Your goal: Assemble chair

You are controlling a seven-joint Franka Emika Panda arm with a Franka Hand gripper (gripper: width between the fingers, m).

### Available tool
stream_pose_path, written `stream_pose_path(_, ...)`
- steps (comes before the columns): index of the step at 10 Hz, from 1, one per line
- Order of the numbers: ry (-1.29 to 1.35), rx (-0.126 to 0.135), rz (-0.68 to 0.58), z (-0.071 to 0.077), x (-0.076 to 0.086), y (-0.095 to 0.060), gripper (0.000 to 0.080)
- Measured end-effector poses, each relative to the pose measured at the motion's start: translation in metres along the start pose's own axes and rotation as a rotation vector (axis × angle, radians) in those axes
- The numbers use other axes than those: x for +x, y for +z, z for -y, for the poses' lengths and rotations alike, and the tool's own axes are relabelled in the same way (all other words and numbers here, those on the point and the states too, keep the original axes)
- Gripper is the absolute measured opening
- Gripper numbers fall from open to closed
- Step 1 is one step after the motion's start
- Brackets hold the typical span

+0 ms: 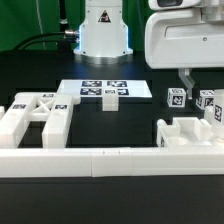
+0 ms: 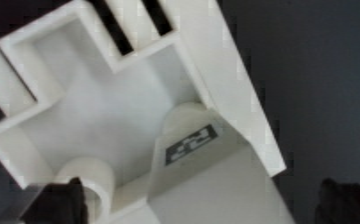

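Gripper (image 2: 203, 204): hung released, jaws wide, above the frame (image 2: 150, 100).
Grasp, judged: jaws needed centring squarely astride the frame before closing.

A robotics lab bench: a matte black tabletop (image 1: 40, 75) carries the bulky white robot arm's base (image 1: 104, 35) at the exterior view's top centre. The flat white marker board (image 1: 100, 92) with black-and-white tags lies mid-frame, and a green backdrop (image 1: 25, 20) fills the upper left.

Black table (image 1: 30, 72), chair pieces (image 1: 40, 118) (tagged), marker board (image 1: 104, 91)
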State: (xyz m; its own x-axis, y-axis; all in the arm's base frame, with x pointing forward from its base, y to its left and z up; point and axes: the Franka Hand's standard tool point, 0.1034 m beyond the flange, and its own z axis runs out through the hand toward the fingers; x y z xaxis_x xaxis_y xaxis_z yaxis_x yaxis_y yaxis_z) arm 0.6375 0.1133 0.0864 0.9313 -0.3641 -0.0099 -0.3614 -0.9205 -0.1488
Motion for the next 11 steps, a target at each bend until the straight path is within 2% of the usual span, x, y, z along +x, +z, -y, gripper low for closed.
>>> stream_pose_path(2, -0.157, -0.004, 0.000, -0.0006, 0.0001, 0.0001, 0.0649)
stream_pose_path(3, -0.269, -0.044, -0.003, -0.0007, -0.0015, 0.0006, 0.0649)
stream_pose_path(5, -0.412, -0.086, -0.002, 0.0040, -0.0035, 0.0007, 0.0649)
stream_pose_path(6, -0.515, -0.095, 0.000, 0.0046, -0.0028, 0.0014, 0.0649)
stream_pose_path(8, -0.619, -0.096, 0.011, 0.0017, 0.0007, 0.0021, 0.0649)
stream_pose_path(9, -0.613, -0.095, 0.010, 0.0022, 0.0003, 0.0023, 0.0480)
stream_pose_path(10, -0.613, -0.096, 0.010, 0.0023, 0.0002, 0.0025, 0.0480)
stream_pose_path(11, -0.613, -0.096, 0.010, 0.0021, 0.0003, 0.0025, 0.0285)
